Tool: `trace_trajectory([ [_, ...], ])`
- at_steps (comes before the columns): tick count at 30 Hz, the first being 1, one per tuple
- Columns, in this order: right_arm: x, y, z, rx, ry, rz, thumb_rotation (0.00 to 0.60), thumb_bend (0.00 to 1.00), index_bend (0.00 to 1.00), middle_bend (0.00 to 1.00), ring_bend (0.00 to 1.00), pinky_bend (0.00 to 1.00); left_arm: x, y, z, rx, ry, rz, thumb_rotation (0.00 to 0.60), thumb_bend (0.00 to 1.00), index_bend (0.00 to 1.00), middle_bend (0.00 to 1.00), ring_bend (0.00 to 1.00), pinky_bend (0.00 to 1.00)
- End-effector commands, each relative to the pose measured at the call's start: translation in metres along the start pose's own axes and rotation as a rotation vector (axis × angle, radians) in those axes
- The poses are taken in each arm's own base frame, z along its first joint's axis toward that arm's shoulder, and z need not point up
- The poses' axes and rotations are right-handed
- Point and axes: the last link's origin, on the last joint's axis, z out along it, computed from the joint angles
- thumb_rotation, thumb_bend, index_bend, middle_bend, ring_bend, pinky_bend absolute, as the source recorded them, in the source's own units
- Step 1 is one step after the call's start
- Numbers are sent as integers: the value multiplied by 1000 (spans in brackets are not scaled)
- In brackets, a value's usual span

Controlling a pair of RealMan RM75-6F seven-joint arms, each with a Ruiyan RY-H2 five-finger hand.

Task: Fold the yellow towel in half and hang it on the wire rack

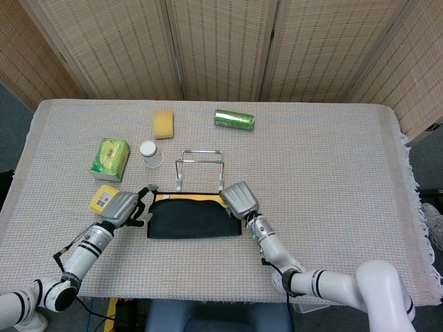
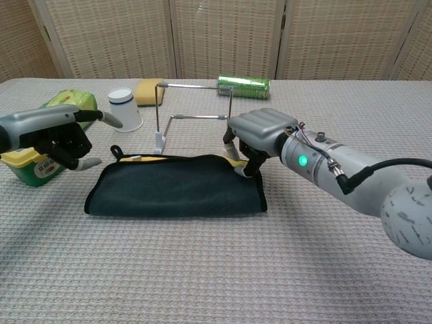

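Note:
The towel (image 1: 194, 218) (image 2: 175, 192) lies folded flat on the table, dark side up, with a thin yellow strip showing along its far edge. Just behind it stands the wire rack (image 1: 201, 164) (image 2: 196, 118), bare. My right hand (image 1: 239, 200) (image 2: 262, 132) sits at the towel's far right corner, fingers curled down and pinching the yellow edge. Off the towel's left end hovers my left hand (image 1: 122, 206) (image 2: 52, 132), holding nothing, with one finger stretched toward the rack.
A white cup (image 1: 150, 153) (image 2: 125, 109) stands left of the rack; a yellow sponge (image 1: 163, 123) and a green can (image 1: 234, 120) (image 2: 243, 85) lie behind it. A green packet (image 1: 111, 156) and a yellow box (image 1: 104, 200) (image 2: 25, 166) sit left of my left hand.

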Motion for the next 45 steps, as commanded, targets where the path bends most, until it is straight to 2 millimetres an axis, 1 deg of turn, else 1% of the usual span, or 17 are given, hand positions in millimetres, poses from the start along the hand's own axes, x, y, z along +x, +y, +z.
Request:
trace_trajectory([
  [1,-2,2,3,-12,-8,0,600,481,689,870,1000,1000,1,0,-4,-1,3,0,600,438,157,883,860,987],
  [11,-6,12,7,-47,-12,5,600,482,688,869,1000,1000,1,0,-9,-5,-2,2,600,438,157,883,860,987],
  [12,-6,13,7,-48,-11,8,600,481,674,869,1000,1000,1,-1,-9,-4,-3,1,600,437,157,883,860,987],
  [13,-5,13,7,-48,-11,14,600,477,630,866,1000,1000,1,-1,-9,-3,-2,0,600,437,157,883,860,987],
  [15,-3,13,7,-45,-5,39,600,463,501,860,1000,1000,1,-1,-10,-3,-1,-1,600,438,157,883,860,987],
  [16,-1,12,7,-42,0,50,600,446,402,858,1000,1000,1,-2,-10,-2,0,-1,600,438,157,883,860,987],
  [17,1,12,6,-38,8,61,600,428,324,857,1000,1000,1,-2,-11,-2,2,-2,600,438,156,883,860,987],
  [20,6,13,4,-26,28,72,600,397,219,857,1000,1000,2,-3,-12,1,6,-5,600,438,157,883,860,987],
  [25,8,16,-1,-10,34,66,600,365,143,857,1000,1000,3,-6,-14,8,9,-10,600,438,157,883,860,987],
  [29,10,21,-13,35,48,50,600,350,143,857,1000,1000,4,-7,-18,9,16,-13,600,438,156,883,860,987],
  [30,10,23,-16,48,51,39,600,349,160,857,1000,1000,4,-7,-19,9,17,-12,600,438,156,883,860,987],
  [33,7,31,-28,92,53,-19,600,307,273,857,1000,1000,5,-9,-22,12,15,-11,600,437,156,883,860,987],
  [34,6,34,-31,104,56,-38,600,263,320,857,1000,1000,5,-9,-23,13,14,-12,600,438,156,883,860,986],
  [37,1,40,-38,140,61,-87,600,155,402,858,1000,1000,4,-10,-25,15,11,-17,600,438,157,883,860,987],
  [38,-1,41,-39,149,62,-100,600,135,422,858,1000,1000,4,-10,-25,16,11,-19,600,438,157,883,860,987],
  [42,-8,47,-43,178,57,-154,600,117,444,859,1000,1000,3,-12,-28,23,4,-22,600,438,157,883,860,987],
  [45,-10,49,-42,187,67,-178,600,117,445,860,1000,1000,3,-14,-29,30,4,-26,600,438,157,883,860,987],
])
